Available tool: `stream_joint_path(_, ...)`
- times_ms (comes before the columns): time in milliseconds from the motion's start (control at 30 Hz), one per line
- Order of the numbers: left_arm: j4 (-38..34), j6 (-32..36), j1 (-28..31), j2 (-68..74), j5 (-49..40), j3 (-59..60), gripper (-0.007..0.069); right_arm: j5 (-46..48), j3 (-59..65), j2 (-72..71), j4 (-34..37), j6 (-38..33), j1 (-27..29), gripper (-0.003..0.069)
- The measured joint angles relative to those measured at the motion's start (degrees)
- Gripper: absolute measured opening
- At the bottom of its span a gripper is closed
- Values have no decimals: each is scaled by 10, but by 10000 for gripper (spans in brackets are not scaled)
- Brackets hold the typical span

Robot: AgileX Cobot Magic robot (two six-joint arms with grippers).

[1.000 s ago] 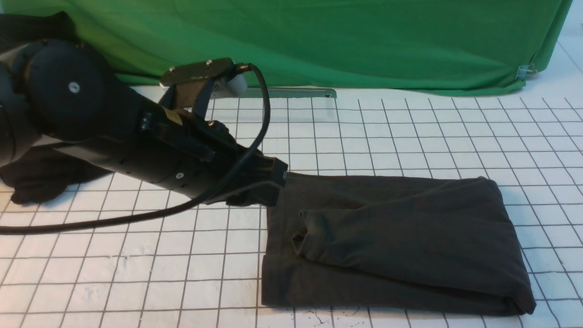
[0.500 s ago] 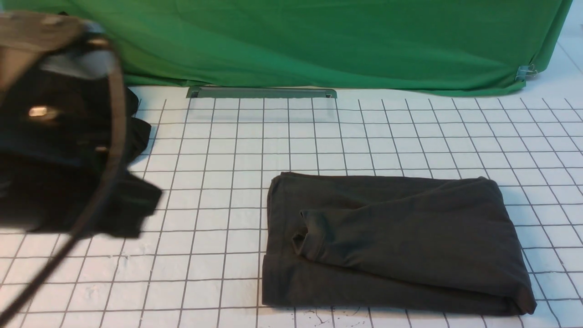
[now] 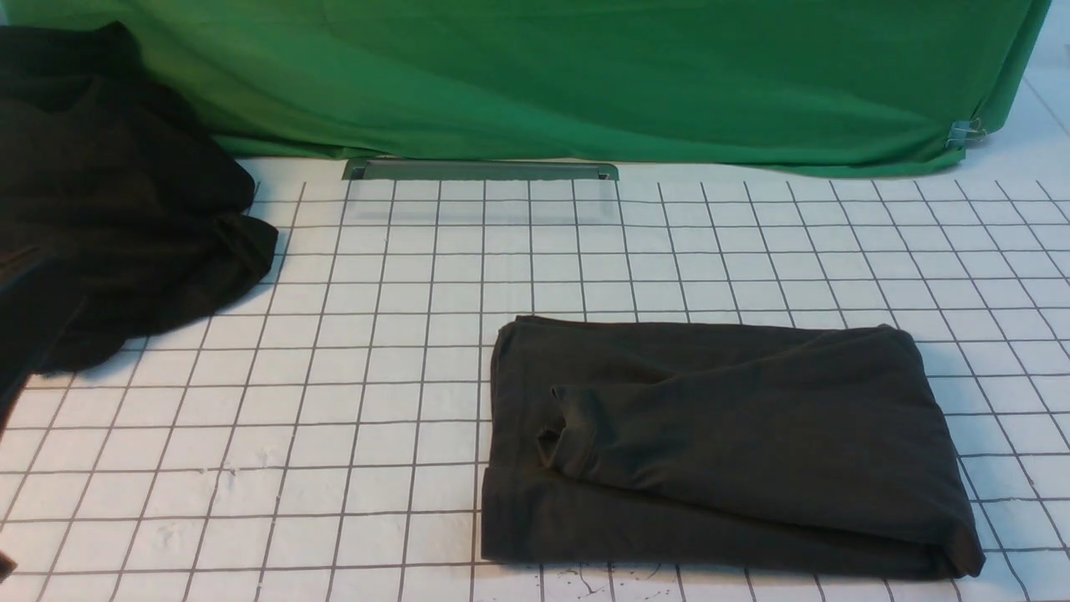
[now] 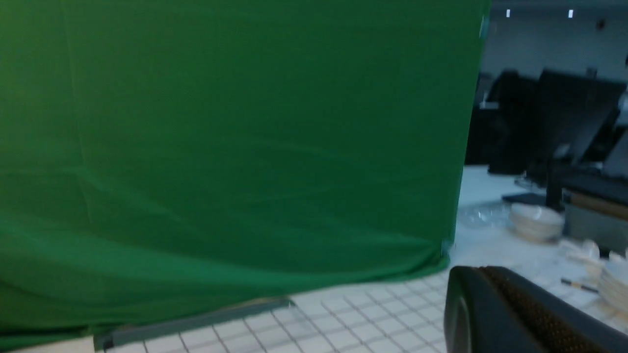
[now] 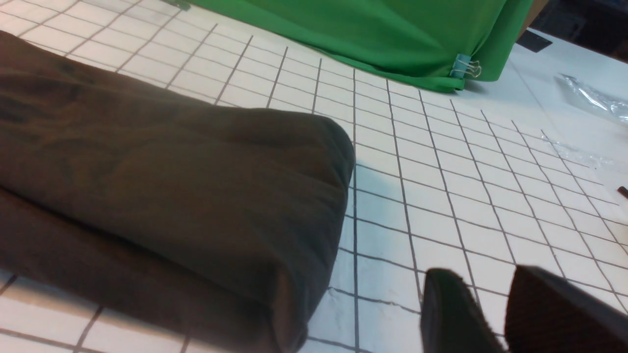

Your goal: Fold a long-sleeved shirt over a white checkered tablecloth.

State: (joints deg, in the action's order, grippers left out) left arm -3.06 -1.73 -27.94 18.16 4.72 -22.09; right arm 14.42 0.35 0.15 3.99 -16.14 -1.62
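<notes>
Shirt point(image 3: 727, 443) lies folded into a compact rectangle on the tablecloth point(image 3: 376, 351), at about 5 o'clock from the cloth's centre in the front view. Edges look roughly square; one flap with the cuff opening sits on top, a bit rumpled toward 9 o'clock.

I judge the fold done, or at its last step: only part of my left arm shows at the left edge of the front view, and nothing grips the shirt.

My right gripper point(image 5: 495, 314) hovers over the tablecloth just beside the shirt's 3 o'clock end, not touching it, jaws narrowly apart and empty. My left gripper point(image 4: 490, 314) is up and pointed at the backdrop point(image 3: 585, 75); only one finger shows, but the jaws are closed, holding nothing.

Black heap point(image 3: 109, 192) sits at 10 o'clock, well apart from the shirt.

Next, my call: if anything, flatten the top flap; otherwise park both arms clear without snagging the fold.
</notes>
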Motion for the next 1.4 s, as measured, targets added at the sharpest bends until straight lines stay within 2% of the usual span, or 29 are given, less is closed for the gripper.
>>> stream_joint_path(100,0,0,0,-7,31,43,1,0,0,0,0,0,0,187)
stream_joint_path(533,-1,17,7,-7,2,155,1,0,0,0,0,0,0,210)
stream_joint_path(600,-10,24,21,-7,6,168,1,0,0,0,0,0,0,214)
stream_joint_path(767,-37,50,103,-57,4,217,1,-1,0,0,0,0,0,225)
stream_joint_path(900,-31,51,212,-148,-55,224,1,-1,0,0,0,0,0,235)
stream_joint_path(1033,-11,51,281,-179,-129,225,1,-2,0,0,0,0,0,238)
stream_joint_path(1200,-11,51,297,-180,-152,225,1,-3,0,0,0,0,0,239)
stream_joint_path(1400,-11,47,273,-181,-178,225,1,-2,0,0,0,0,0,239)
